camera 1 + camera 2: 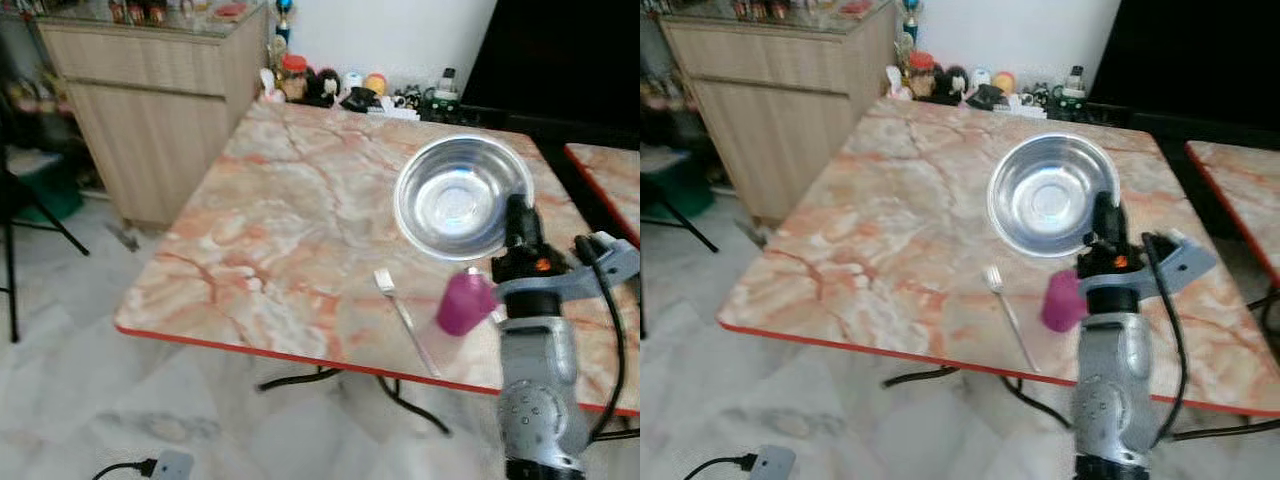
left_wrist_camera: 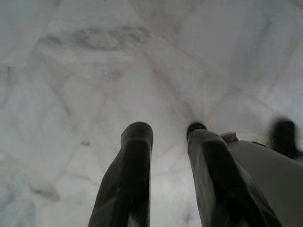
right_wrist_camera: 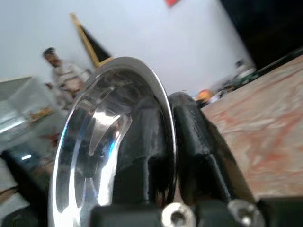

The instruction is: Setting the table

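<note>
Right pincer (image 1: 519,215) is clenched on the steel bowl's (image 1: 455,195) rim above the bench (image 1: 280,230). Left pincer (image 2: 165,142) hangs released. A thin rim grip could slip, dropping the bowl onto the fork (image 1: 405,318) or pink cup (image 1: 464,302).

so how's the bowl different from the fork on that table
The steel bowl is round, deep and wide; the fork is thin and long. The bowl is pinched at its rim by the right gripper and tilted, while the fork lies flat on the marble table, untouched. The bowl sits higher than the fork. Both are shiny metal.
</note>
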Robot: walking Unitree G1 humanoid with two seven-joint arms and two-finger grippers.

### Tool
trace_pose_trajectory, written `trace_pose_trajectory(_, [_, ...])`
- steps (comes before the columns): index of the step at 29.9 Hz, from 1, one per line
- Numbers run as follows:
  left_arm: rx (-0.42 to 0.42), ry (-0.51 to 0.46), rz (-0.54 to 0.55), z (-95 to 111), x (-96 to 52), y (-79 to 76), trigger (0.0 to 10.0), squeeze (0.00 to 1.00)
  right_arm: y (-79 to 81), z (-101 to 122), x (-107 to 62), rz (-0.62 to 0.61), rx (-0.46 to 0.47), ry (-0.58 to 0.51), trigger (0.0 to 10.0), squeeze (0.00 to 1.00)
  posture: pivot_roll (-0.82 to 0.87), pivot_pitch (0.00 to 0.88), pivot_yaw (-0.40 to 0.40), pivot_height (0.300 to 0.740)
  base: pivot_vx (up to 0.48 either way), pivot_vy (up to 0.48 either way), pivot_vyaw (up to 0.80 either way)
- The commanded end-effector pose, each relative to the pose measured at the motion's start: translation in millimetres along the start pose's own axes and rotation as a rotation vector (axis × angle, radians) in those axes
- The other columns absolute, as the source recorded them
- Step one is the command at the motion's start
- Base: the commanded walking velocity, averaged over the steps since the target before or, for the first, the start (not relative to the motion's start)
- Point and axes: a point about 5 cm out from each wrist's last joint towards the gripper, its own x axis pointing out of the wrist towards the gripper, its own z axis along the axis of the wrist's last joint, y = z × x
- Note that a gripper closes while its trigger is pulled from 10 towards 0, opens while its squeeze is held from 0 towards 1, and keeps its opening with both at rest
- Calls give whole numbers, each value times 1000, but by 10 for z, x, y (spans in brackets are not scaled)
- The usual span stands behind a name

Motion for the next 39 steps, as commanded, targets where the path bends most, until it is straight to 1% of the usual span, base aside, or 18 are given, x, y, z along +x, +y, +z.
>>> trace_pose_trajectory(1, [21,16,-16,-38,-4,-48,10000,0,-55,92,-5,-22,-18,-29,10000,0,-10,91,-32,740,0,-480,0])
trace_pose_trajectory(7, [22,11,-15,-18,0,-39,10000,0,-70,90,4,-41,-29,-23,10000,0,-11,92,-31,740,0,-480,0])
trace_pose_trajectory(11, [17,9,-14,-9,2,-42,10000,0,-86,80,12,-55,-31,-17,10000,0,-10,109,-32,740,0,-480,-772])
trace_pose_trajectory(22, [12,16,-17,-37,-4,-49,10000,0,-78,78,-9,-62,-39,-27,10000,0,-20,126,-27,740,0,-480,0])
trace_pose_trajectory(39, [8,18,-20,-36,-3,-53,10000,0,-93,4,-38,-77,-54,12,10000,0,-30,131,-27,740,0,-479,0])
